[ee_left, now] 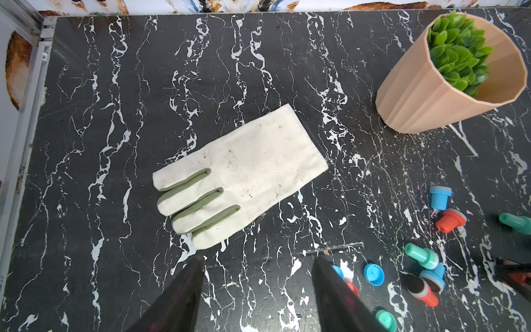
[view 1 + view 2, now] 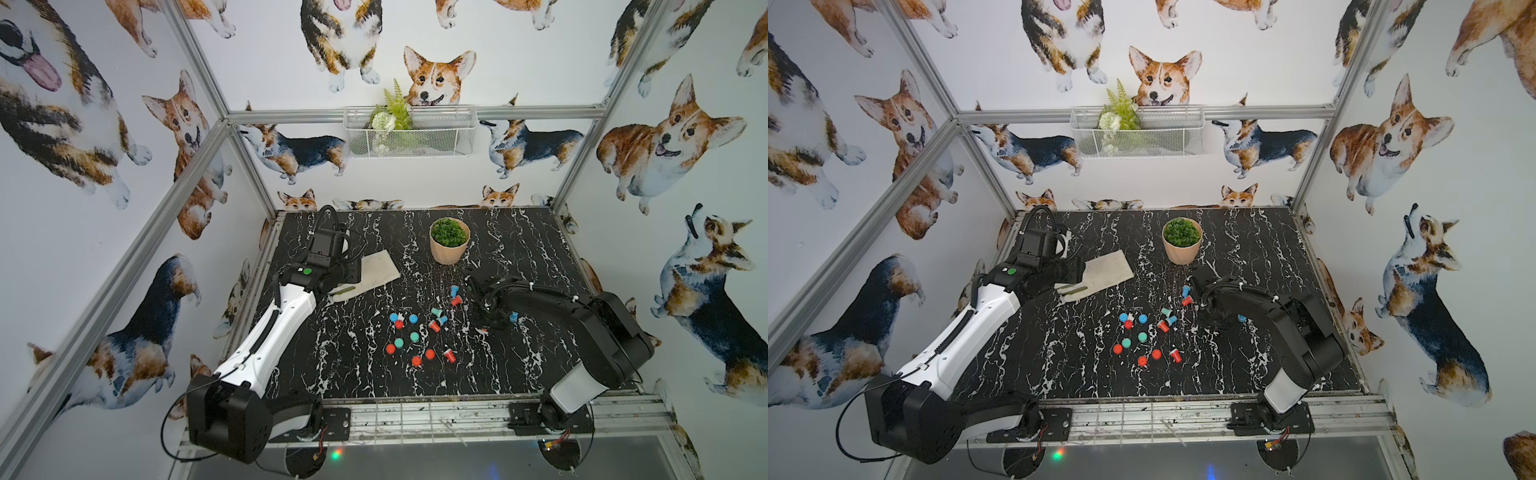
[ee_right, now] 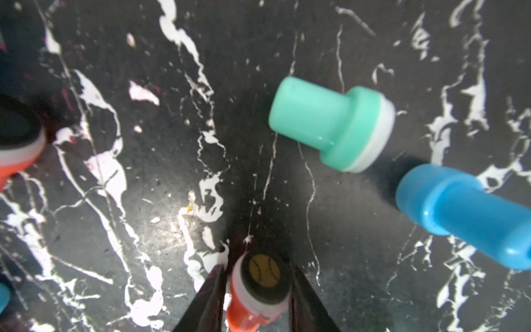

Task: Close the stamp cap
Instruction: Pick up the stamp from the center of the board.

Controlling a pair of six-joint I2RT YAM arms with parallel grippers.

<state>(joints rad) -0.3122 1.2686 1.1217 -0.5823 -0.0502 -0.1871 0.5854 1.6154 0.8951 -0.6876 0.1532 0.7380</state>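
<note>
Right wrist view: the right gripper (image 3: 258, 268) jaws pinch a small red plastic stamp (image 3: 260, 290), uncapped, toward the right edge of the black marble tabletop (image 3: 143, 86). It looks light, hard and slippery, so hold the thin handle, not the inky face. No words, only a yellow ball picture. Jaws of the left gripper (image 1: 258, 258) stand apart, empty.

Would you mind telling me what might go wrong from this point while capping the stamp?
1. The red stamp sits tilted near the tips of the right gripper; it may slip or twist when lifted.
2. Its uncapped face could smear ink on the table.
3. The teal stamp and blue stamp lie close by and could get knocked.
</note>
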